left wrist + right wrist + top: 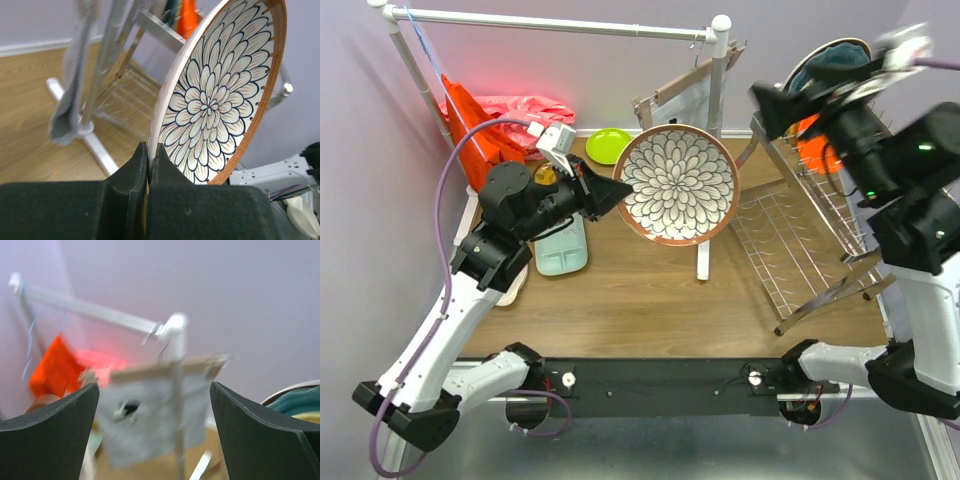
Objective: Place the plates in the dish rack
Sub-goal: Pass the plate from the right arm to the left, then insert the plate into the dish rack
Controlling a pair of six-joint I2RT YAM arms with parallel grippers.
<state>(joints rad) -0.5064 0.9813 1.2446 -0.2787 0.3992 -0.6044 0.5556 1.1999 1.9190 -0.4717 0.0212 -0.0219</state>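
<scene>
My left gripper (pixel 618 192) (pixel 148 152) is shut on the left rim of a brown-rimmed white-floral plate (pixel 680 185) (pixel 220 95). The plate is held upright above the table's middle, left of the dish rack (pixel 800 235) (pixel 125 100). A teal plate (pixel 832 58) (pixel 300 402) and an orange plate (pixel 814 146) (pixel 187 17) stand at the rack's far end. My right gripper (pixel 772 108) (pixel 155 430) hangs open and empty high over the rack's back left corner. A lime green plate (pixel 608 146) and a mint rectangular tray (pixel 563 250) lie on the table near the left arm.
A white pipe clothes rail (pixel 560 24) (pixel 100 310) spans the back, and its right post (pixel 704 262) stands just behind the held plate. A grey cloth (pixel 692 98) (pixel 145 420) hangs from it. Red and pink cloths (pixel 500 115) sit at the back left.
</scene>
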